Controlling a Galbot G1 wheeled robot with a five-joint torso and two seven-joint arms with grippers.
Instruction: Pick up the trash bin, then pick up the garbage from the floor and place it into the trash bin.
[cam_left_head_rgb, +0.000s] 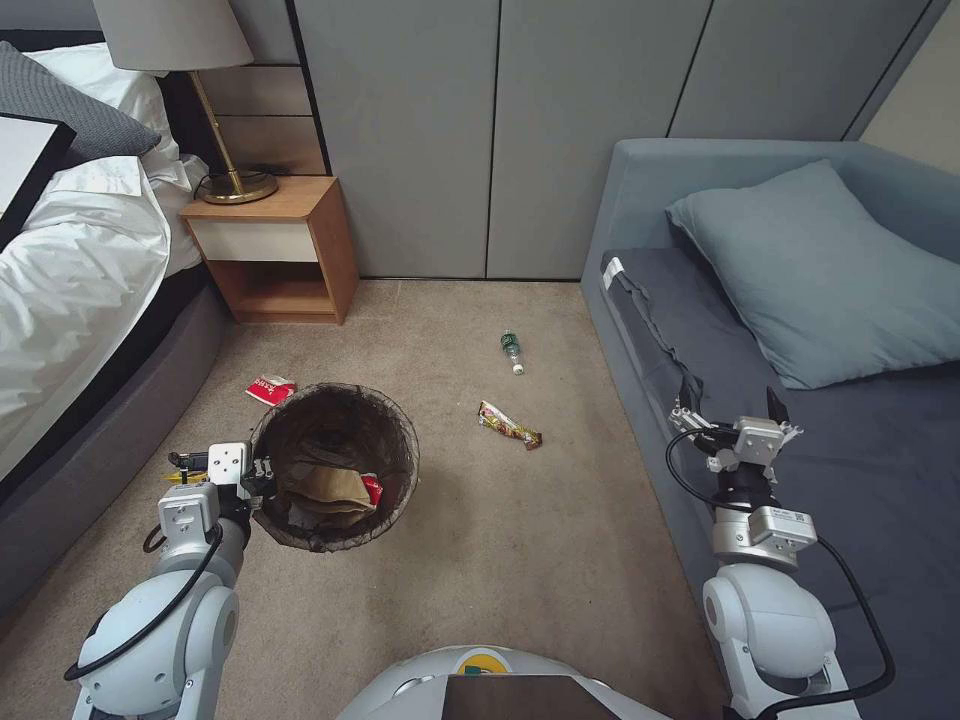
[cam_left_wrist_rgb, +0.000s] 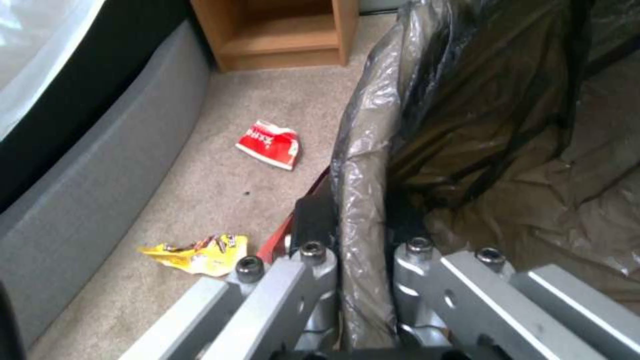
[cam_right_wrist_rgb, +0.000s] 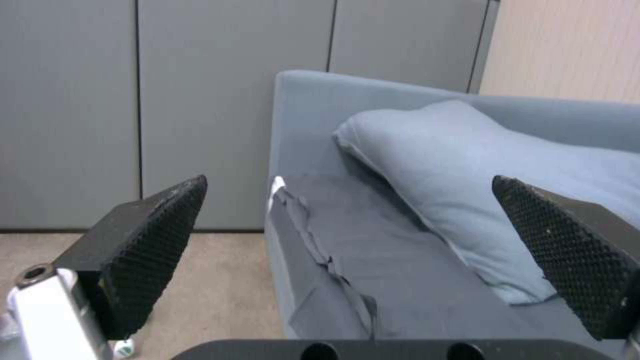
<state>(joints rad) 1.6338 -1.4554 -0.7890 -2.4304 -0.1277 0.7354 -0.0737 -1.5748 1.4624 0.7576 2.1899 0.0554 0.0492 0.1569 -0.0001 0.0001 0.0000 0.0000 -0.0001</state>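
The trash bin (cam_left_head_rgb: 335, 465), partly filled, was gripped at its nine-o'clock rim by the left gripper (cam_left_head_rgb: 262, 472). The right gripper (cam_left_head_rgb: 731, 404) was held open. A wrapper and a bottle (cam_left_head_rgb: 512, 351) remained at one o'clock.

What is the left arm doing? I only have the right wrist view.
Observer: The left gripper is shut on the bin, clamping its rim on the side toward the bed.
Operator: My right gripper is open over the sofa. Is anything in the bin?
Observer: A brown paper bag and a red scrap lie inside.
Operator: Is there litter on the floor?
Observer: Yes, four pieces: a bottle, a snack wrapper, a red-white wrapper and a yellow wrapper.
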